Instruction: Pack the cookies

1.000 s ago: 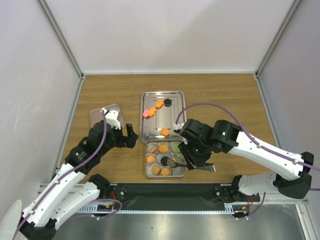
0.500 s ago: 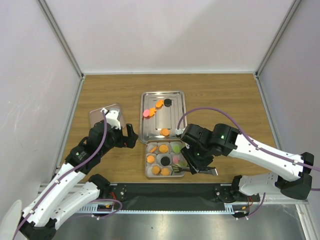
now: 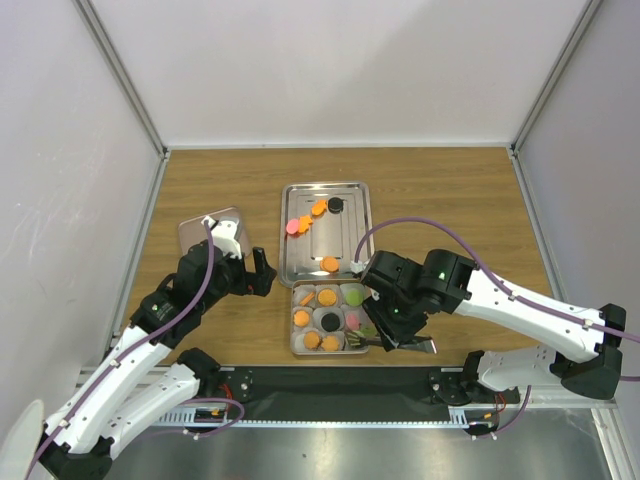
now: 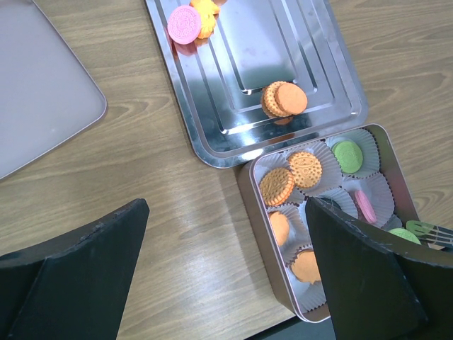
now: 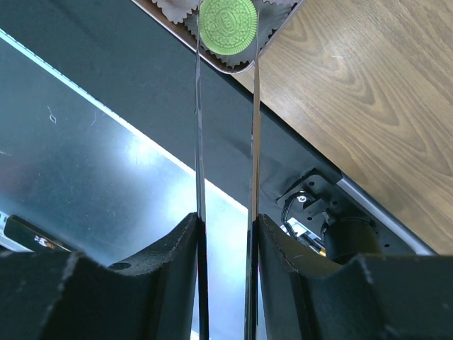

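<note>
Several cookies sit in paper cups inside the metal box (image 3: 293, 322) (image 4: 255, 212): orange ones, a black one (image 3: 328, 321), a pink one (image 4: 365, 206) and a green one (image 4: 347, 154). More cookies lie on the steel tray (image 3: 345, 240): pink (image 3: 292, 226), orange (image 3: 318, 208), black (image 3: 336, 204) and an orange pair (image 4: 284, 100). My right gripper (image 3: 400, 330) (image 5: 225, 227) is shut on thin metal tongs (image 5: 253, 142). The tong tips pinch a green cookie (image 5: 227, 25) over the box's near-right cup. My left gripper (image 4: 226, 212) (image 3: 262, 272) stands open above bare wood, left of the box.
A grey lid (image 3: 205, 228) (image 4: 35, 92) lies on the table at the left. The table's black front rail (image 5: 106, 85) runs just below the box. White walls close in the back and both sides.
My right gripper has carried the tongs and the green cookie from the box's middle-right cup toward its near-right corner. The left arm has not moved.
</note>
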